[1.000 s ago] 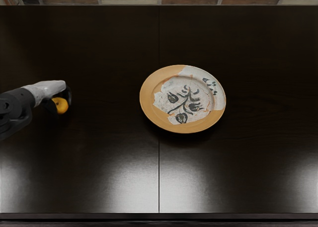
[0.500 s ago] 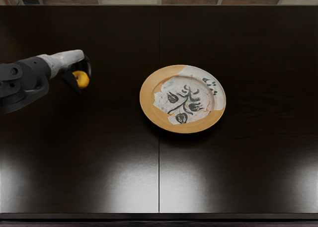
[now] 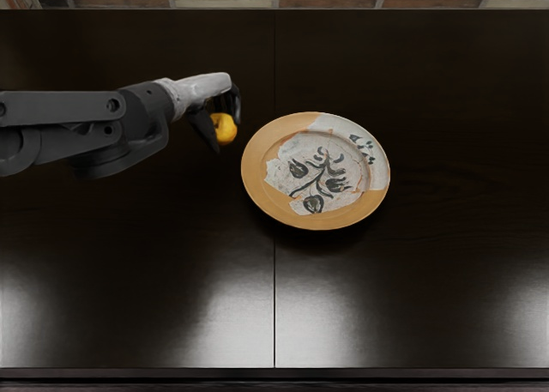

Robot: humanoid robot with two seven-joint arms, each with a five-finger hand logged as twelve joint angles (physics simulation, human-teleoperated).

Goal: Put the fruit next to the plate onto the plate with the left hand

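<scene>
1. The left hand (image 3: 213, 100), on an arm stretched in from the left, had its dark fingers curled closed around a small round orange fruit (image 3: 225, 128), which sat just under the palm, apparently lifted off the dark table (image 3: 137, 263).
2. The orange-rimmed plate (image 3: 251, 165) lay just to the right of the hand and slightly nearer the viewer. The fruit sat just short of the rim.
3. The next move likely needed only a short carry rightward.
</scene>
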